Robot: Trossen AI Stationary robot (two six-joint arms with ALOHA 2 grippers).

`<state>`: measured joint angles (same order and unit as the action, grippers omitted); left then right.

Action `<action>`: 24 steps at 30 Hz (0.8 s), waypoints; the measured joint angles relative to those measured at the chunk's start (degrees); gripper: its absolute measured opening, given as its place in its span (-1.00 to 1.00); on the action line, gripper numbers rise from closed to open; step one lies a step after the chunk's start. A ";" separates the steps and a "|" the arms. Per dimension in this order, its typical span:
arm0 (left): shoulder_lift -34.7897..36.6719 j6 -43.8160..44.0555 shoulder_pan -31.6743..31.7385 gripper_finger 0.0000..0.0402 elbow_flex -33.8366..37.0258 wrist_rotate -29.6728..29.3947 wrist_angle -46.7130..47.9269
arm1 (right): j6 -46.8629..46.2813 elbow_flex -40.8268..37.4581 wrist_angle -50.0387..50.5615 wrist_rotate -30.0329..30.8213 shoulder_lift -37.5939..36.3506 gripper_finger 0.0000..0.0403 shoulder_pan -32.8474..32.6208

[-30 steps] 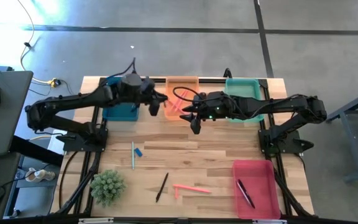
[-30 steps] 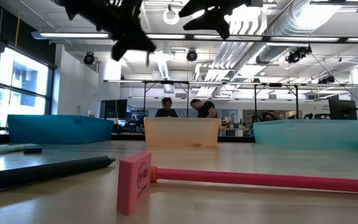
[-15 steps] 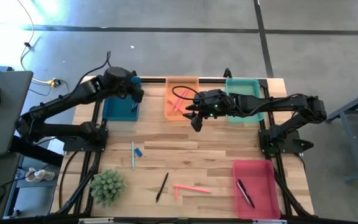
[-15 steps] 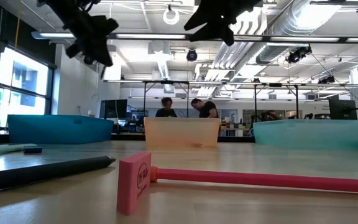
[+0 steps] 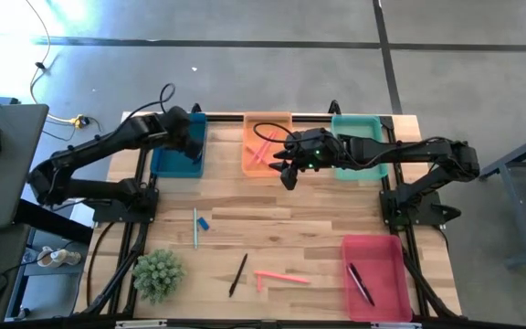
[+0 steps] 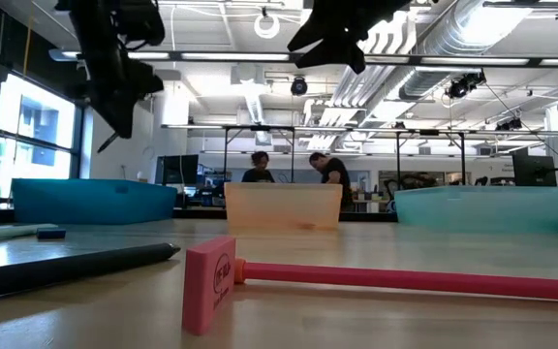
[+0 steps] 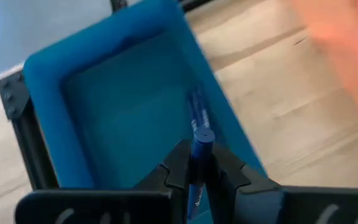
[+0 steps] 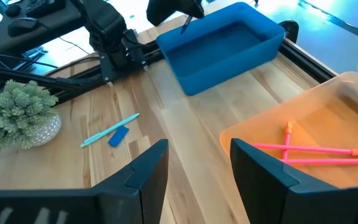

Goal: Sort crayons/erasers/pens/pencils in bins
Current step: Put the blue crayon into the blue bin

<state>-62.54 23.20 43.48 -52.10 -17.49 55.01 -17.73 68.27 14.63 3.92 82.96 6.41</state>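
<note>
My left gripper (image 7: 194, 167) is shut on a slim blue pen (image 7: 200, 135) above the dark blue bin (image 5: 173, 157), at the table's far left. It also shows in the low view (image 6: 114, 92). My right gripper (image 8: 194, 158) is open and empty, hovering over the table beside the orange bin (image 5: 265, 157). That bin holds two pink sticks (image 8: 316, 149). A dark pen (image 5: 361, 283) lies in the red-pink bin (image 5: 377, 251). A black pen (image 5: 237, 274), a pink stick (image 5: 281, 276), a light blue stick (image 5: 195, 228) and a blue eraser (image 5: 205, 223) lie flat on the table. My left gripper pinches the blue pen between its two fingers, at the pen's lower shaft (image 7: 195, 163). The pen lies along the fingers and sticks out past their tips, slanting down toward the bin's floor. Its free end (image 8: 184, 23) hangs clear above the blue bin.
A teal-green bin (image 5: 359, 146) stands at the far right. A potted plant (image 5: 158, 272) stands at the near left. In the low view a pink eraser block (image 6: 209, 283) sits on the end of the pink stick. People stand in the room behind.
My left gripper has gone toward the table's left edge, from the gap between the blue and orange bins to above the blue bin. It has tipped downward, with the pen still in it. My right gripper has hardly moved.
</note>
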 joint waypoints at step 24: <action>-16.91 -2.44 5.08 -0.86 0.02 5.97 0.65 | -0.20 0.00 1.20 -0.02 0.00 -0.18 -0.06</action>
<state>-79.45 20.75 48.56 -52.07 -11.51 55.67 -17.93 68.27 15.84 3.90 82.96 6.35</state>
